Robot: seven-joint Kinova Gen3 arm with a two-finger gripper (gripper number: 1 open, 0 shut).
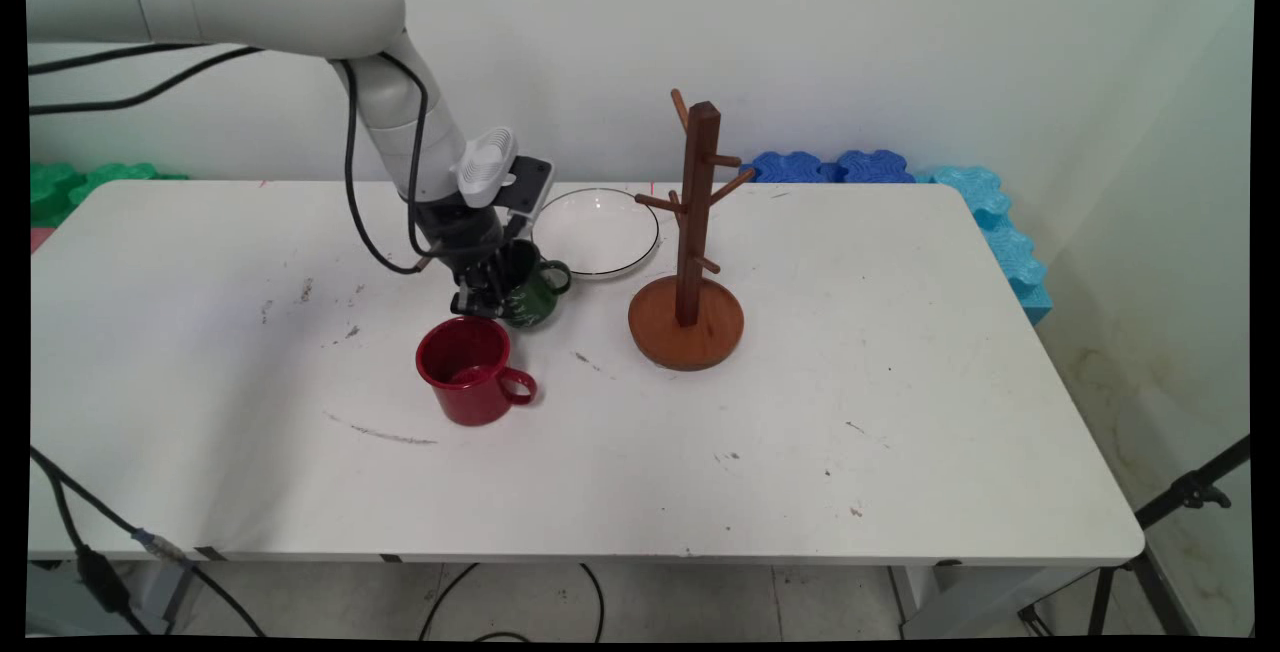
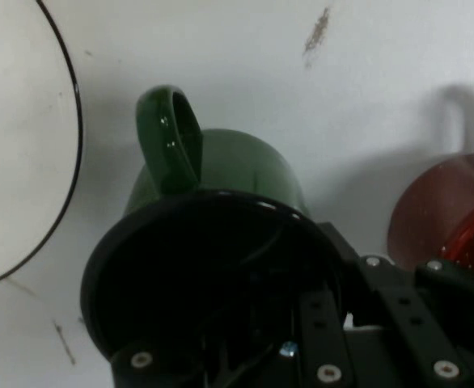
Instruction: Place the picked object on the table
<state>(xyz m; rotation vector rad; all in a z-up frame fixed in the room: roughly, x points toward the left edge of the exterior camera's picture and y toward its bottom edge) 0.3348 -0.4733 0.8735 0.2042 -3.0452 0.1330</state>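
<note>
My gripper (image 1: 488, 294) is down at a dark green mug (image 1: 535, 294) with a black inside, near the table's middle. In the hand view one finger reaches inside the green mug (image 2: 221, 162) and the other (image 2: 399, 299) lies outside its wall, so the gripper (image 2: 344, 271) is shut on the rim. The mug's handle points away from the hand, toward the plate side. A red mug (image 1: 468, 372) stands upright just in front of the gripper, its handle to the right. The hand view shows the red mug (image 2: 447, 218) at its right edge.
A white plate (image 1: 597, 232) with a thin black rim lies just behind the green mug; the plate (image 2: 10, 145) fills the hand view's left. A wooden mug tree (image 1: 692, 232) on a round base stands to the right. Blue and green foam blocks line the table's far edge.
</note>
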